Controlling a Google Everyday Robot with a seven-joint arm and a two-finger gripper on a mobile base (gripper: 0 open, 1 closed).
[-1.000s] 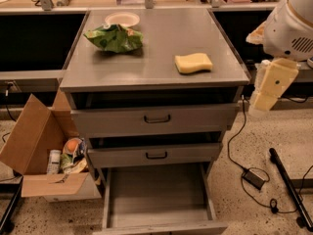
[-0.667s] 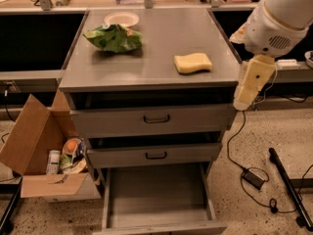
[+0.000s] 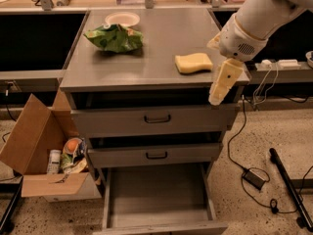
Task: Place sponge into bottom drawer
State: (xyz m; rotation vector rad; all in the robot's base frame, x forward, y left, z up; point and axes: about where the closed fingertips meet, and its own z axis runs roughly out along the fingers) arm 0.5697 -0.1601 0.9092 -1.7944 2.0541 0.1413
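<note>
One pale yellow sponge lies toward the right of the counter, the hand just beside it, gripper fully open; it should centre over the sponge before squeezing, bottom drawer open below.

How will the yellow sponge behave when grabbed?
The sponge looks like soft foam, so it probably compresses and weighs little. Lying flat on the cabinet top, it should not roll. The gripper hangs near it at the cabinet's edge.
</note>
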